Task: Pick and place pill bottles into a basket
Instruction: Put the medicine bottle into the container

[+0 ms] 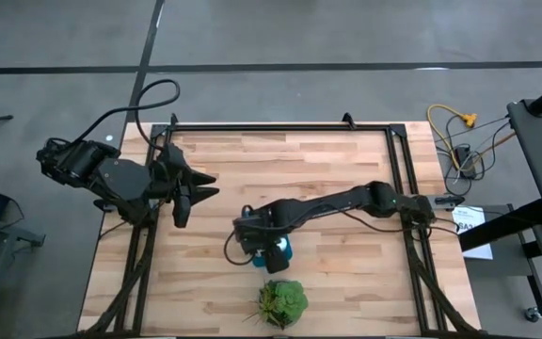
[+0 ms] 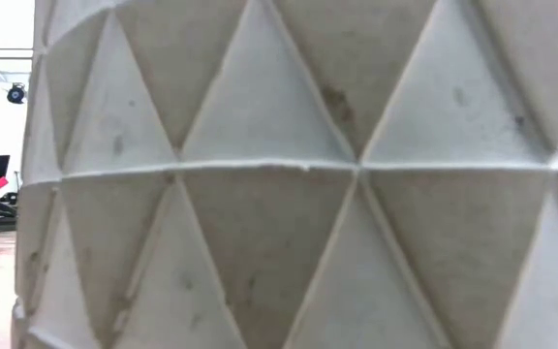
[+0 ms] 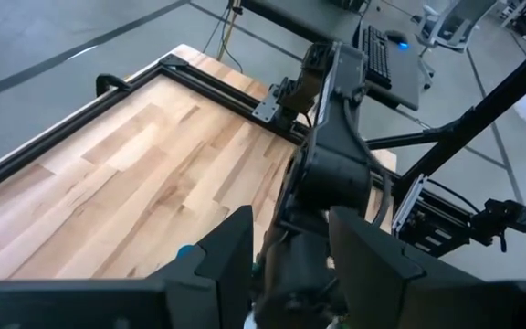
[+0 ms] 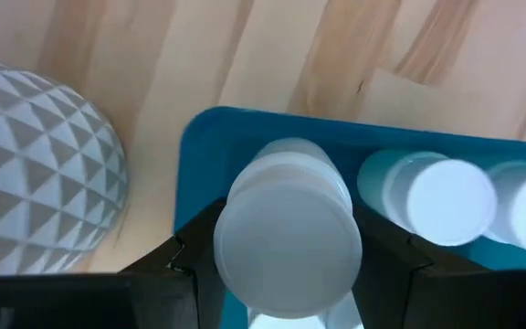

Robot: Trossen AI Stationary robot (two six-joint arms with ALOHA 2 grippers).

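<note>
My right gripper (image 1: pixel 273 256) reaches over the teal basket (image 4: pixel 206 137) and is shut on a white pill bottle (image 4: pixel 286 242), whose round cap faces the wrist camera. The bottle is over the basket's end nearest the white plant pot (image 4: pixel 35 164). At least three more white bottles (image 4: pixel 436 201) stand in the basket beside it. In the high view the basket (image 1: pixel 286 250) is mostly hidden under the gripper. My left gripper (image 1: pixel 192 191) waits open and empty over the table's left part, and its fingers also show in the left wrist view (image 3: pixel 286 265). My right gripper pinches the pill bottle by two opposite sides (image 4: pixel 226 239) between its two fingers (image 4: pixel 185 260), coming from above and pointing down. The bottle stands upright in the hold, cap up, inside the basket's outline. Whether its bottom rests on the basket floor is hidden by the bottle itself.
A leafy green plant (image 1: pixel 282 301) in a white pot with a triangle pattern stands just near of the basket; the pot (image 2: pixel 298 194) fills the low view. Black rails (image 1: pixel 280 127) frame the wooden table. Bare wood lies at the far and right parts.
</note>
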